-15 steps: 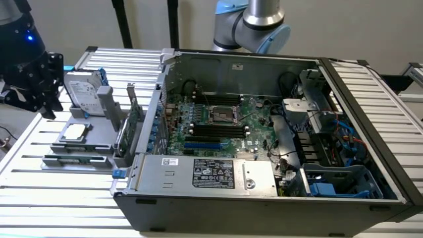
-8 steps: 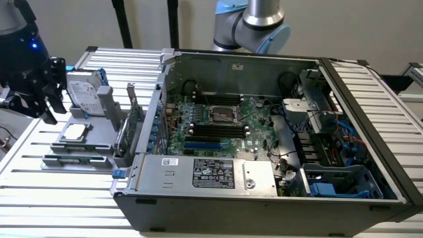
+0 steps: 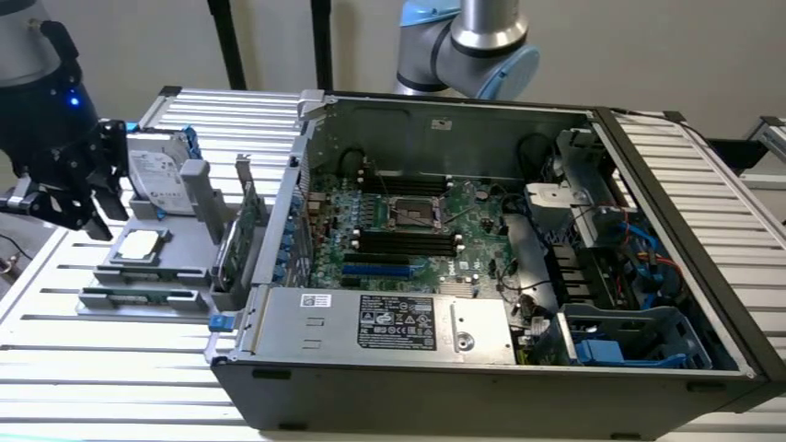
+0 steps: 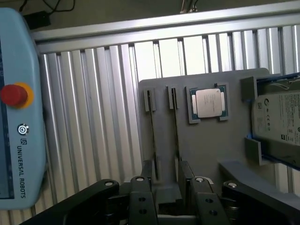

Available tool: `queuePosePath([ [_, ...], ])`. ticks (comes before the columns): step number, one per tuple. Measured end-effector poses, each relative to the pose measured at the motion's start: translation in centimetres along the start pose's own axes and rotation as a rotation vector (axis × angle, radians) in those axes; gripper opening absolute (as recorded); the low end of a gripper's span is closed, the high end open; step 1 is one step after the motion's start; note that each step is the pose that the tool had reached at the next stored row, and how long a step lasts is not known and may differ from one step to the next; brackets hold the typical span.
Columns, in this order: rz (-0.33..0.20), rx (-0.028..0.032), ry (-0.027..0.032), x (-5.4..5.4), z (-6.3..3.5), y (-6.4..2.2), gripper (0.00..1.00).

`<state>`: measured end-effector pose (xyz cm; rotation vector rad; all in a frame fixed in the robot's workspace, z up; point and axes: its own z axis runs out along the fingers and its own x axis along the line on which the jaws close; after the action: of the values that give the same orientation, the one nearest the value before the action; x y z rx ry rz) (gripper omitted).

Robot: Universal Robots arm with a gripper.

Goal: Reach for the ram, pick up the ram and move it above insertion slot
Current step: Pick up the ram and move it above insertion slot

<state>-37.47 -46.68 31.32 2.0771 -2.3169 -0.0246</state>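
Reaching well here means lining up before dropping. The ram point(image 4: 176, 133) stands on edge in a narrow slot of the grey holder point(image 4: 206, 150), so I judge the fingers should come down square to its long sides, one on each face. They should grip near the middle of its length so that it lifts straight and does not twist. A second thin strip point(image 4: 152, 136) stands just beside it in a parallel slot — the fingers need to straddle one stick without catching the neighbour. The processor chip point(image 4: 207, 103) sits in its own pocket beside the sticks, and the hard drive point(image 4: 281, 122) lies further along the holder; neither should be touched.

The gripper point(image 4: 166, 199) hangs above the holder with its jaws apart, a clear gap between them, and nothing held. From the wrist view the ends of both sticks run toward that gap, though I cannot tell for sure whether a fingertip is level with them. At the exterior view's left, the gripper point(image 3: 80, 216) is above the holder's point(image 3: 172, 273) left edge, apart from the ram point(image 3: 138, 296) at its near end. The open computer case point(image 3: 467, 120) with its black memory slots point(image 3: 399, 241) is well apart, to the exterior view's right.
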Motion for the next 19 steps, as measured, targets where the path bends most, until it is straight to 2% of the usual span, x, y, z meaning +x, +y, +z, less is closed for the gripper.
queuePosePath([
  [19,-0.017,0.0002,0.0005,0.1,3.46,0.0,0.36],
])
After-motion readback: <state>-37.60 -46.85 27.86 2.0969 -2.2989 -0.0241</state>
